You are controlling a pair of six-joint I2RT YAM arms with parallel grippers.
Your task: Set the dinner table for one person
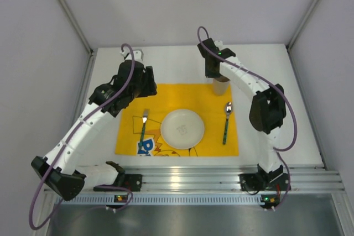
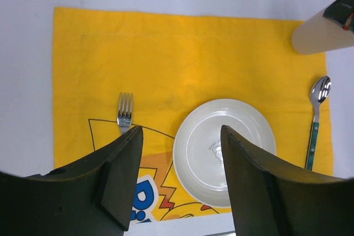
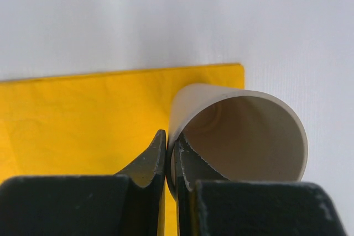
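A yellow cartoon-printed mat [image 1: 166,98] lies on the white dinner table [image 1: 265,64]. On the mat are a white plate [image 1: 182,128], a fork [image 1: 144,122] to its left and a green-handled spoon [image 1: 227,120] to its right. My right gripper [image 3: 170,143] is shut on the rim of a beige cup [image 3: 243,131], one finger inside and one outside; the cup [image 1: 220,85] stands at the mat's far right corner. My left gripper [image 2: 180,136] is open and empty, held above the mat's far left part [image 1: 135,81]. The plate [image 2: 224,150], fork [image 2: 125,111] and spoon [image 2: 316,120] show in the left wrist view.
The ribbed aluminium rail [image 1: 188,181] runs along the table's near edge by the arm bases. Grey walls close in the table at left, right and back. The mat's near left part carries a blue-and-orange cartoon print [image 2: 146,200].
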